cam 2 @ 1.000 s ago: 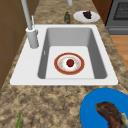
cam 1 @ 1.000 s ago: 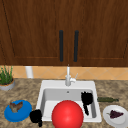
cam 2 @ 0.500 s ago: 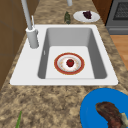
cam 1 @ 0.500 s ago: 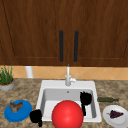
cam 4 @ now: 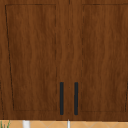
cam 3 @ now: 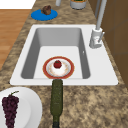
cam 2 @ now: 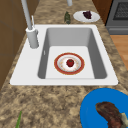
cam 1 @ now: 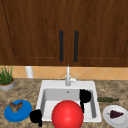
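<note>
Right hand (cam 1: 85, 96), fingers unclear, over sink (cam 1: 45, 86); bottle (cam 1: 107, 99) neck pointing right.

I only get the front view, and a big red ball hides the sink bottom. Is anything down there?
Observer: Yes. From the left side, a red-rimmed dish lies on the sink floor, with one small red fruit in its middle.
Operator: And what's the dark blob on the white plate at the right?
Observer: The right side view shows it's grapes, a dark purple bunch.
</note>
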Action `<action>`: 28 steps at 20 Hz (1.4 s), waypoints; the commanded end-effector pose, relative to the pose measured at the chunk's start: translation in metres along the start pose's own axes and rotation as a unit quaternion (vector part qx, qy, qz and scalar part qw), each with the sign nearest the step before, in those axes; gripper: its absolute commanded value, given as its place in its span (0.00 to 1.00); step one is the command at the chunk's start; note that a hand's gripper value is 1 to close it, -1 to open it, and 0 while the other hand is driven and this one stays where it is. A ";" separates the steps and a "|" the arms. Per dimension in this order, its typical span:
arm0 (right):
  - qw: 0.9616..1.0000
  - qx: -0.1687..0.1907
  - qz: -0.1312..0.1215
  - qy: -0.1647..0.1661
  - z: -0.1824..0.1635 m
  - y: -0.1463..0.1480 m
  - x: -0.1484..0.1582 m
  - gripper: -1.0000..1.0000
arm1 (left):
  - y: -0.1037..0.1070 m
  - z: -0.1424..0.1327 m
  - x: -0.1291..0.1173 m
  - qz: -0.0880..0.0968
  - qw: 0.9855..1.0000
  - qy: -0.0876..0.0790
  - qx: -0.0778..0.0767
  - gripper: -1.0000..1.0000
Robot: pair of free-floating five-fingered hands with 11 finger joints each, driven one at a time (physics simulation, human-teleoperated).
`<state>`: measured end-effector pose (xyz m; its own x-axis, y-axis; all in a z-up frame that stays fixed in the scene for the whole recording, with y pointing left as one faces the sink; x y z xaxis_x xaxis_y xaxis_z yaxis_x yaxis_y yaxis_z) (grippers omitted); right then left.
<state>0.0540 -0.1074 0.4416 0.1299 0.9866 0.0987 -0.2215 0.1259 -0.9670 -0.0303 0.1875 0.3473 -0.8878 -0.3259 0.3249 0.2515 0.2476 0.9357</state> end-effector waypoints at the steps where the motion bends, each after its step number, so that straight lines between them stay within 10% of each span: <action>1: 0.998 -0.013 -0.062 0.020 0.008 -0.005 0.005 0.00 | 0.000 0.000 0.000 0.000 1.000 0.000 0.000 0.50; 28: 0.979 -0.042 -0.170 0.103 0.068 -0.042 0.029 0.00 | 0.000 0.000 0.000 0.000 1.000 0.000 0.000 0.50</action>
<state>0.0040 -0.0805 0.4998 0.3366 0.9032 0.2664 -0.1087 0.3183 -0.9417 -0.0303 0.1875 0.3473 -0.8878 -0.3260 0.3249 0.2515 0.2476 0.9357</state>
